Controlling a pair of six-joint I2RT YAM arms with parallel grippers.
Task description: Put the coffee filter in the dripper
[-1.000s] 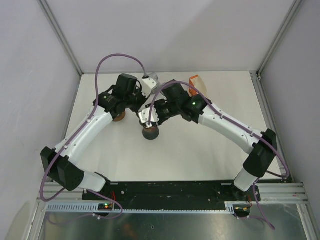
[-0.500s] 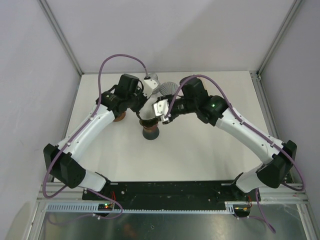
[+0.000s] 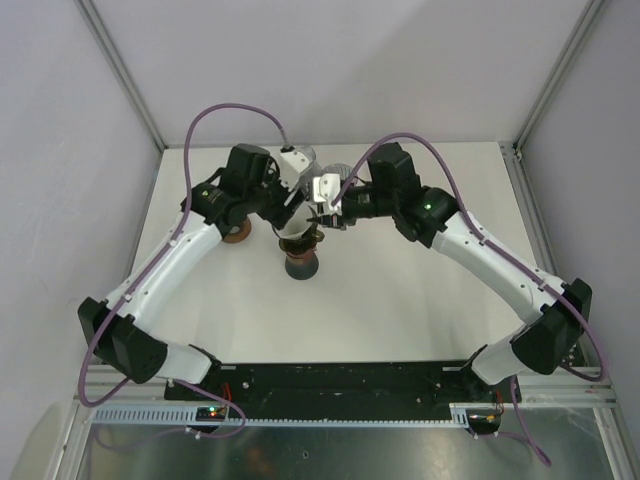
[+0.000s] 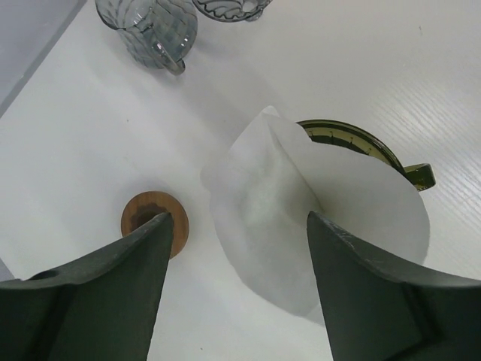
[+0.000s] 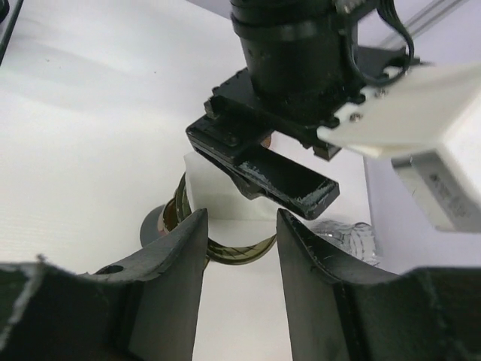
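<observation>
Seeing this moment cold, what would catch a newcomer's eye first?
The white coffee filter stands up out of the olive-green dripper at mid-table, rising well above its rim. The left gripper hangs open above it, one finger on each side, and the right gripper faces it from close by, also open. A ribbed glass jug sits toward the table's far edge.

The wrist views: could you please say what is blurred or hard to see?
Left wrist view: the dark fingers of the left gripper are soft; the white paper coffee filter is sharp but pale against the white table. Right wrist view: the fingers of the right gripper are blurred, and the left gripper's black body hides part of the olive-green translucent dripper.
</observation>
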